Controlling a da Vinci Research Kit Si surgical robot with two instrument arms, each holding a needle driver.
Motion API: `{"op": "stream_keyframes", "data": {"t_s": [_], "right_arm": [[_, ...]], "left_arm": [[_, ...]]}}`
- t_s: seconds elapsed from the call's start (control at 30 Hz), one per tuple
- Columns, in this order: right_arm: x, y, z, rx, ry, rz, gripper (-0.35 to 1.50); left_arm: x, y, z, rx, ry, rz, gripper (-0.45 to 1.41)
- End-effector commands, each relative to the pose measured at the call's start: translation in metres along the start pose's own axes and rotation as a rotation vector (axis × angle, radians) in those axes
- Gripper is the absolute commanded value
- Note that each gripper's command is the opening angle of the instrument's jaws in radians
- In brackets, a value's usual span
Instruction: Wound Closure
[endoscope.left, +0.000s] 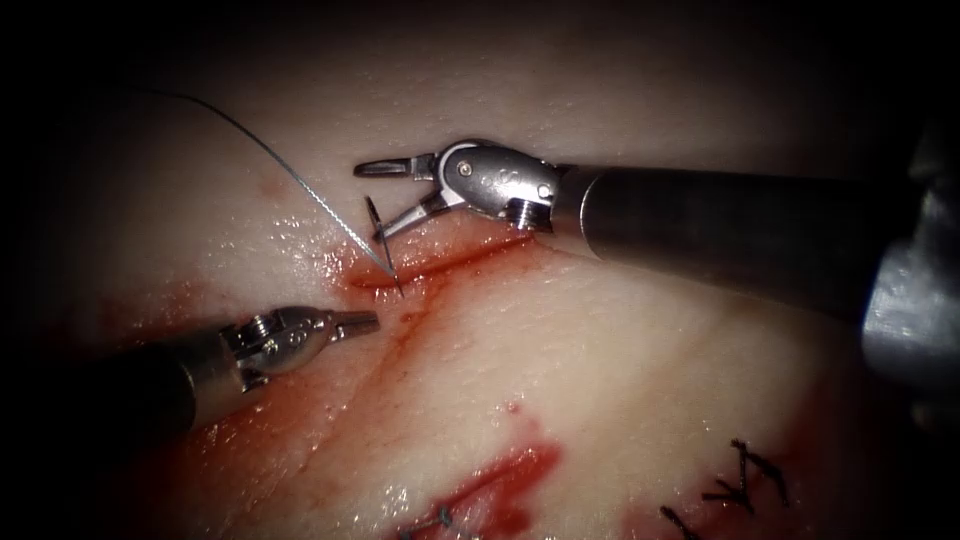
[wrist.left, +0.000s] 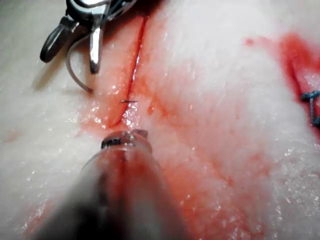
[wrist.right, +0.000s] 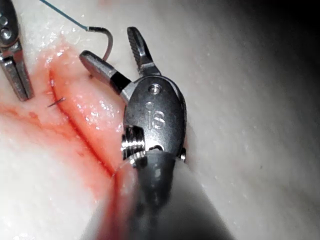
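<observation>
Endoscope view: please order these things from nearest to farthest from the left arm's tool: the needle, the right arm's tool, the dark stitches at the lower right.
From the left arm's tool, jaws shut and empty:
1. The needle, standing in the tissue at the cut, up and right; its tip has emerged.
2. The right arm's tool, above the cut, jaws open, holding nothing.
3. The dark stitches, far right and lower.

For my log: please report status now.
Right gripper open, holds nothing. Left gripper shut, empty. Needle in tissue at cut, tip out, thread attached.
</observation>
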Motion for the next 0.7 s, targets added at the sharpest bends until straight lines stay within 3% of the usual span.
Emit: {"op": "stream_keyframes", "data": {"t_s": [0.03,0.23,0.37,0.4,0.43,0.47,0.7], "right_arm": [[-0.0002,0.0007,0.0009,-0.002,0.007,-0.005,1.3],[0.0002,0.0007,0.0011,-0.013,0.019,-0.012,1.23],[0.0008,0.0004,0.0017,-0.021,0.037,-0.024,1.03],[0.0008,0.0003,0.0019,-0.022,0.037,-0.042,0.78],[0.0007,0.0001,0.0021,-0.021,0.039,-0.068,0.07],[0.0006,0.0,0.0021,-0.019,0.043,-0.081,-0.35],[0.0002,0.0005,0.0017,-0.027,0.009,-0.1,-0.35]], "left_arm": [[0.0003,-0.0004,0.0007,0.001,0.002,0.001,-0.03],[0.0003,-0.0004,0.0007,0.001,0.002,0.001,-0.03],[0.0003,-0.0004,0.0007,0.004,0.0,0.001,-0.03],[0.0003,-0.0004,0.0007,0.004,0.0,0.001,-0.03],[0.0003,-0.0004,0.0007,0.005,0.0,0.001,-0.03],[0.0003,-0.0003,0.0007,0.005,0.0,0.001,-0.03],[0.0003,-0.0003,0.0007,0.005,0.0,0.0,-0.03]]}}
